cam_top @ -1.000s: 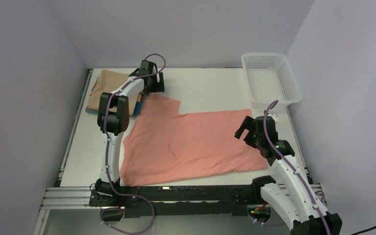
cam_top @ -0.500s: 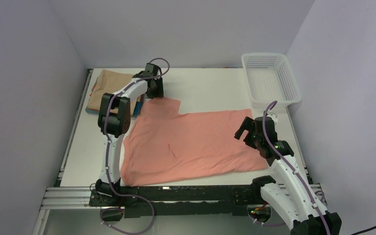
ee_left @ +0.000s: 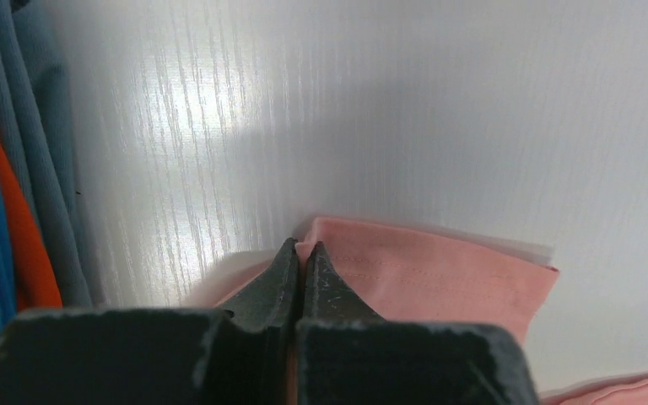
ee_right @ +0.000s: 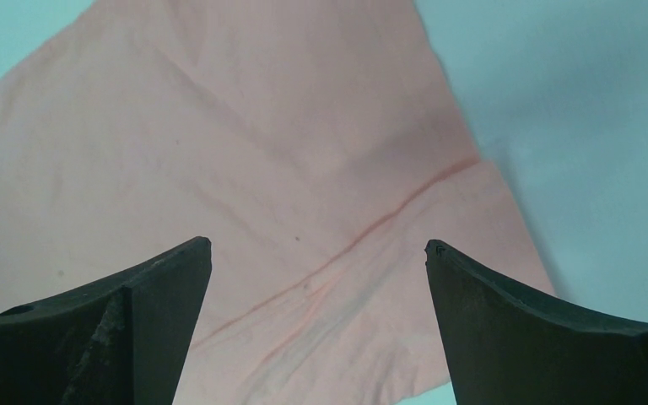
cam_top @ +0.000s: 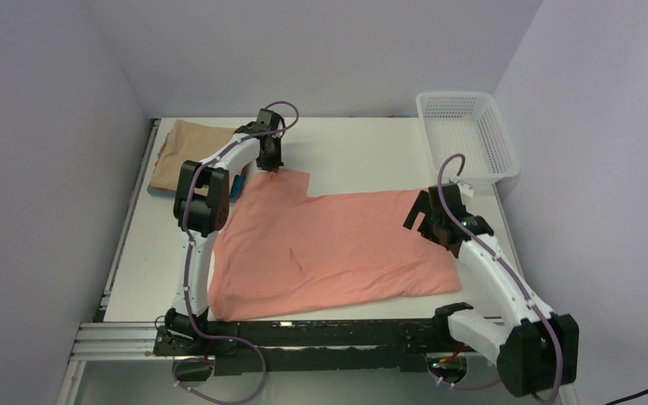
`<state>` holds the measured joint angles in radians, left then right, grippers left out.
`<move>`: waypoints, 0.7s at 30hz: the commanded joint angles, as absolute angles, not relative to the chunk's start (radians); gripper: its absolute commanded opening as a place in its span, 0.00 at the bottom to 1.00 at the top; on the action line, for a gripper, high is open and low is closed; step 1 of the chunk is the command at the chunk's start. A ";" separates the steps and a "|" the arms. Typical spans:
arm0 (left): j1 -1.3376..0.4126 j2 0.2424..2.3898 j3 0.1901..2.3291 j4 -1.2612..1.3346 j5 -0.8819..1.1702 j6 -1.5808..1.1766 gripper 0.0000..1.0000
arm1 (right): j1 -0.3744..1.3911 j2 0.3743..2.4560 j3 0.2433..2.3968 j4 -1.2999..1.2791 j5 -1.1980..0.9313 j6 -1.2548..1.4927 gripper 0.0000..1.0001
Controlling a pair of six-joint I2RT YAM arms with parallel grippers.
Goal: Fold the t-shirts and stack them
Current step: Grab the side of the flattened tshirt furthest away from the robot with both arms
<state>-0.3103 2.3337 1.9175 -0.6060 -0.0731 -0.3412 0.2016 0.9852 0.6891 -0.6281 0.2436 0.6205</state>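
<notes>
A salmon-pink t-shirt lies spread flat across the middle of the table. My left gripper is at its far left sleeve. In the left wrist view the left gripper is shut on the corner of that pink sleeve. My right gripper hovers over the shirt's right edge. Seen from the right wrist, the right gripper stands wide open above the pink cloth, holding nothing. A tan t-shirt tops a folded stack at the far left, and blue, orange and grey folded edges show beside the left gripper.
A white mesh basket stands at the far right corner. The folded stack lies just left of the left gripper. Bare white table stretches behind the pink shirt. Walls close in the left, back and right sides.
The left gripper moved a little toward the front, reached the pink sleeve corner and shut on it. The right arm shifted a little, keeping its open gripper over the shirt's right edge.
</notes>
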 commanded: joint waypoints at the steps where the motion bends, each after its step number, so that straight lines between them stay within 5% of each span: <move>1: -0.314 2.270 1.866 -0.597 -0.027 -0.329 0.00 | 0.201 1.158 0.863 -0.565 0.336 0.630 1.00; 21: -0.325 2.147 1.761 -0.508 0.076 -0.340 0.00 | 0.210 2.206 1.795 -0.828 0.581 0.682 1.00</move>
<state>-0.3168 2.2150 1.7748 -0.5411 0.0410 -0.3386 0.2077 2.1246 1.6814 -0.7223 0.4934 0.6842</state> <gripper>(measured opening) 0.027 0.997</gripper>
